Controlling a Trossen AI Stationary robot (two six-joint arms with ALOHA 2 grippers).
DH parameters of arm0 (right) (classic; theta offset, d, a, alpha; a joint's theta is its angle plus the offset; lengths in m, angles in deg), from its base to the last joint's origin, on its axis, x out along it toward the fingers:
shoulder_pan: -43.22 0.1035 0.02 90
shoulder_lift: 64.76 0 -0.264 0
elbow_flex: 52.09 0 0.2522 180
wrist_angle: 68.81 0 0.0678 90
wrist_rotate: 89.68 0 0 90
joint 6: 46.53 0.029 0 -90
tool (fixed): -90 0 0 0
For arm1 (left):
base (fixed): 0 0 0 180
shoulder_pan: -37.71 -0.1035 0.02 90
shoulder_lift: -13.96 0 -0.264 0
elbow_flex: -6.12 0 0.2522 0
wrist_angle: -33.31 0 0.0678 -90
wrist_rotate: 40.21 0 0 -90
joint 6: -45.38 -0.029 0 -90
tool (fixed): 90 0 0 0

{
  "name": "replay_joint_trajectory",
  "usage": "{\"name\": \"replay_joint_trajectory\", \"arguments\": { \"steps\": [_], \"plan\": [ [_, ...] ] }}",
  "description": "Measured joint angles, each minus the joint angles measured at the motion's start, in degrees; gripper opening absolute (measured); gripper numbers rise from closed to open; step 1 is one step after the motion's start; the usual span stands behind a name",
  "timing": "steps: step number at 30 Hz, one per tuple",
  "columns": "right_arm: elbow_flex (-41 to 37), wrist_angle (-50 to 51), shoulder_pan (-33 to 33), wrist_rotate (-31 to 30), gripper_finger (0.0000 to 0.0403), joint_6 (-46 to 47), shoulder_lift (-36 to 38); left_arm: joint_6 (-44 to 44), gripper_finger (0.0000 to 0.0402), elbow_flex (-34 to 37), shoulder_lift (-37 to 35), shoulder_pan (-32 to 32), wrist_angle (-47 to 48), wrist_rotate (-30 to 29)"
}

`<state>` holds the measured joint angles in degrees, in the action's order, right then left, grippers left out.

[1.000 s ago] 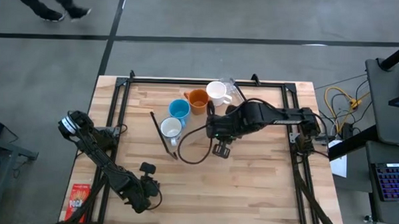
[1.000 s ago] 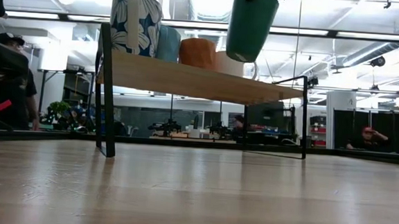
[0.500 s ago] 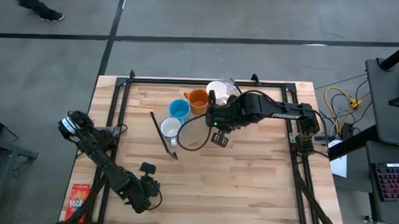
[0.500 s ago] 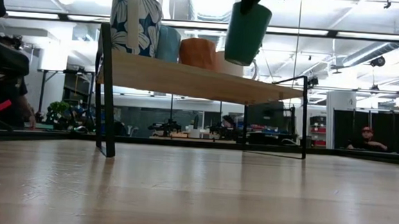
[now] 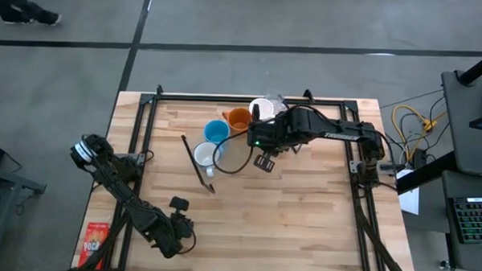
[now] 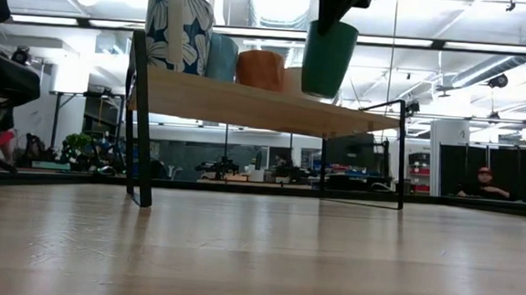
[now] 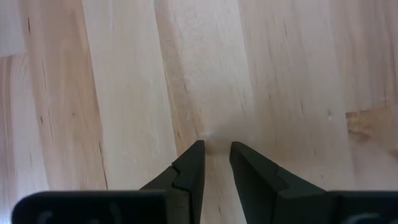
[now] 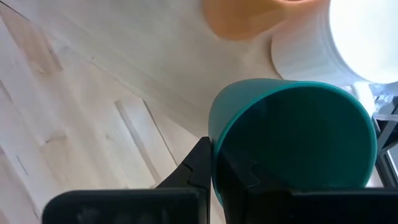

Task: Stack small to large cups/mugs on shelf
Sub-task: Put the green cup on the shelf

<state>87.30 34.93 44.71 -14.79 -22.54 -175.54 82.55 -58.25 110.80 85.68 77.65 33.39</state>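
My right gripper [image 6: 340, 6] is shut on the dark teal green mug [image 6: 328, 58], which hangs just above the right part of the shelf's light-wood plank [image 6: 247, 105]. On the plank stand a white flowered mug [image 6: 179, 31], a light blue mug [image 6: 221, 58], an orange mug [image 6: 260, 70] and a white mug [image 5: 262, 110], bottoms down, in a row. In the high view my right arm [image 5: 305, 134] hides the teal mug. My left gripper [image 7: 216, 158] rests low over the table near its front left, fingers nearly together, holding nothing. My right gripper holds the teal mug by its rim [image 8: 214, 134], one finger [image 8: 199, 165] outside the wall and the other inside the mug. The fingers come from above, pointing down. The mug hangs nearly upright below them, mouth up, clear of the table.
The shelf stands on thin black wire legs [image 6: 141, 122] slantwise across the far middle of the table. A black frame [image 5: 250, 98] runs along the table's edges. A red packet [image 5: 97, 241] lies at the front left. People show in the room beyond.
My right gripper has carried the teal mug toward the table's far edge and down toward the shelf, beside the white mug. The mug was tilted a second ago and now hangs nearly upright and lower, close over the plank.
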Motion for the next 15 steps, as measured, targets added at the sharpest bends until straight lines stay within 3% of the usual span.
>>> {"name": "replay_joint_trajectory", "arguments": {
  "steps": [15],
  "plan": [
    [-3.7,0.0,-2.0,3.3,0.0008,-0.1,0.1,0.0,0.0069,0.0,0.0,0.0,-0.4,-0.1]
  ]
}}
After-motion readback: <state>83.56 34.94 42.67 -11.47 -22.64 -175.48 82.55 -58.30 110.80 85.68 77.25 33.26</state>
